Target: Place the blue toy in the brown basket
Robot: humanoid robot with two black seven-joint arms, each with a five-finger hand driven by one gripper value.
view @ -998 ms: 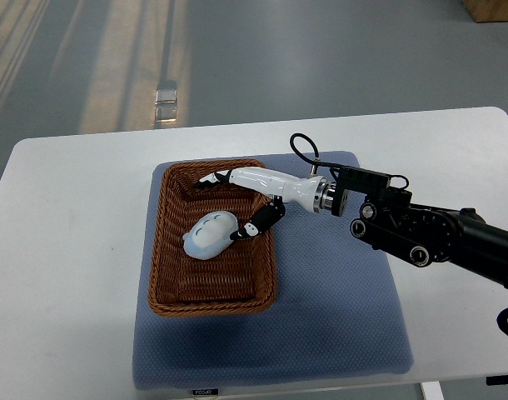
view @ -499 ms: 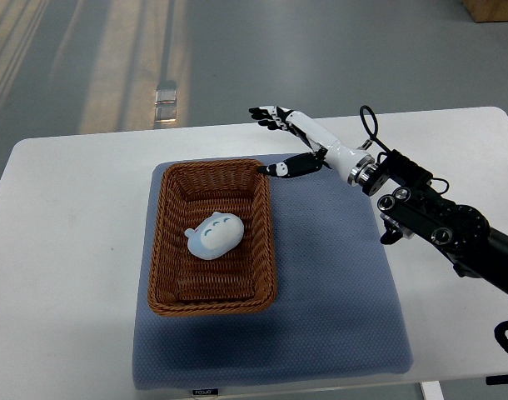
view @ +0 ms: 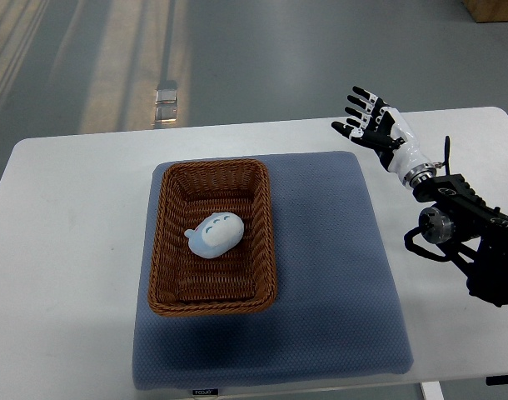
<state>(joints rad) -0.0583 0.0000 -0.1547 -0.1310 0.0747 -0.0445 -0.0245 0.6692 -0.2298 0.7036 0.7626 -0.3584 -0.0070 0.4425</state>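
A pale blue toy [view: 214, 234] lies inside the brown wicker basket [view: 158, 242], near its middle. The basket stands on a blue-grey mat [view: 337, 283] on the white table. My right hand [view: 366, 117] is raised well to the right of the basket, above the table's far right part, with its fingers spread and nothing in them. Its black arm comes in from the right edge. The left arm does not show.
The white table [view: 62, 250] stretches to the left and right of the mat. Beyond the table's far edge is grey floor with a small clear box [view: 166, 102] on it. A brown box corner [view: 495, 8] shows at the top right.
My right hand has pulled back from the basket, up and to the right, and now hangs over the table's right side. The blue toy stays in the basket.
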